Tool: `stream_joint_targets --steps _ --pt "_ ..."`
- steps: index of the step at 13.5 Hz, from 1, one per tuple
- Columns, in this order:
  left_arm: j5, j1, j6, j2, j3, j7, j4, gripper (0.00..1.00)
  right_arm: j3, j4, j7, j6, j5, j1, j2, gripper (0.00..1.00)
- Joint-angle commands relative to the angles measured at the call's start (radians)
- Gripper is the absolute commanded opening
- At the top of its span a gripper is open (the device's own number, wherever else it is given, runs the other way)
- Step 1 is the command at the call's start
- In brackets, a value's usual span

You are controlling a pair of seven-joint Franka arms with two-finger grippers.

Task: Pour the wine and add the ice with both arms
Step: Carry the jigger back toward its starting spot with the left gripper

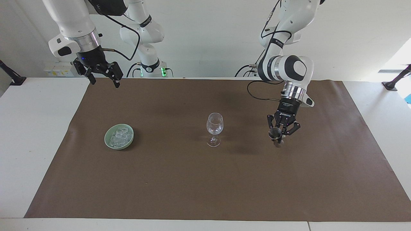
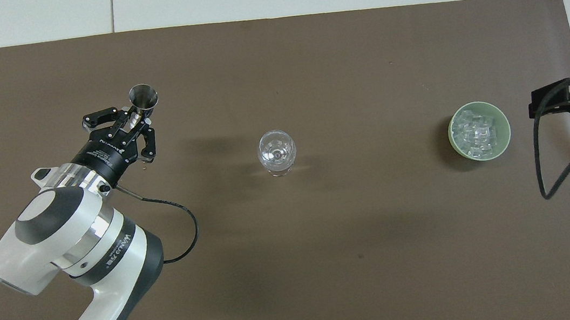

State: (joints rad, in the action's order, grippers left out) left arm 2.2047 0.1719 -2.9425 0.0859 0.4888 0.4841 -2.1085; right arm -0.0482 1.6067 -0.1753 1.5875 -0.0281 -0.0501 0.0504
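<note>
Ice (image 1: 119,137) sits untouched; left end effector (image 1: 280,136) points mostly sideways, clenched on the upright jigger (image 1: 276,136); right end effector (image 1: 102,77) waits released, raised.

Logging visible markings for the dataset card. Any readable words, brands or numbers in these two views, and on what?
"WANUO": my best reading of slanted white print on the left arm's dark band in the overhead view; letters after it are too blurred.
White print on the left gripper body: too small to read.
Nothing else legible.
</note>
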Motion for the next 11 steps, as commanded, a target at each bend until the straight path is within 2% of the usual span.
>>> stream_joint_targets --steps 1,4,7,9,11 --pt "0.021 0.089 0.172 -0.100 0.001 0.028 -0.146 0.00 -0.004 0.019 0.026 -0.006 -0.004 -0.002 0.019 1.00" --pt "0.020 0.165 0.279 -0.104 -0.004 0.027 -0.206 0.00 -0.004 0.019 0.026 -0.006 -0.004 -0.002 0.019 1.00" --pt "0.010 0.270 0.478 -0.107 -0.016 0.025 -0.289 0.00 -0.004 0.019 0.026 -0.006 -0.004 -0.002 0.019 1.00" --pt "0.004 0.311 0.554 -0.094 -0.018 0.025 -0.312 0.00 -0.004 0.019 0.026 -0.006 -0.004 -0.002 0.019 1.00" --pt "-0.008 0.383 0.688 -0.059 -0.019 0.019 -0.358 0.00 -0.004 0.019 0.026 -0.006 -0.004 -0.002 0.019 1.00"
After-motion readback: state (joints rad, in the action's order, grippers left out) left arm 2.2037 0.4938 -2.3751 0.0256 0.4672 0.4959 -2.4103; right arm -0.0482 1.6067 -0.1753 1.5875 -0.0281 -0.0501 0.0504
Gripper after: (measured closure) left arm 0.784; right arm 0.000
